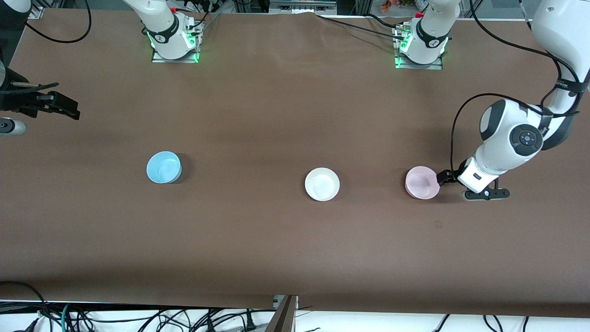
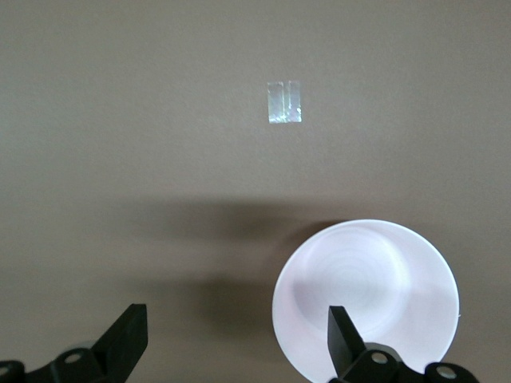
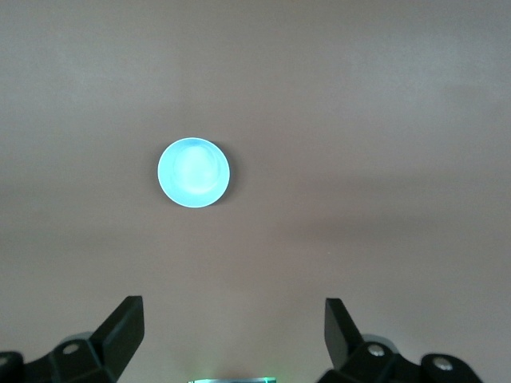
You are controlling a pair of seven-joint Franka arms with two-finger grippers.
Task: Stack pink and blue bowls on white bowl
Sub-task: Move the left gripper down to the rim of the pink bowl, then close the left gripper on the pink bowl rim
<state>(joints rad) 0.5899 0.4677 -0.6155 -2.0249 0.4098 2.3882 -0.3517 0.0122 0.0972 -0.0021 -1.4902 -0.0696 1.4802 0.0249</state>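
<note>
The pale pink bowl [image 1: 420, 183] sits on the brown table toward the left arm's end. The white bowl [image 1: 322, 184] sits beside it at the table's middle. The light blue bowl [image 1: 163, 167] sits toward the right arm's end. My left gripper [image 1: 456, 180] is well above the pink bowl's rim and open. In the left wrist view one finger [image 2: 345, 339] stands over the pink bowl [image 2: 375, 287], the other over bare table, with the left gripper [image 2: 235, 335] empty. My right gripper [image 1: 60, 103] waits high at the right arm's end, open and empty [image 3: 234, 331], with the blue bowl [image 3: 194, 172] far below.
A small piece of clear tape [image 2: 284, 102] lies on the brown table [image 1: 295, 115] near the pink bowl. The two arm bases [image 1: 174, 39] stand along the table's edge farthest from the front camera. Cables hang at the nearest edge.
</note>
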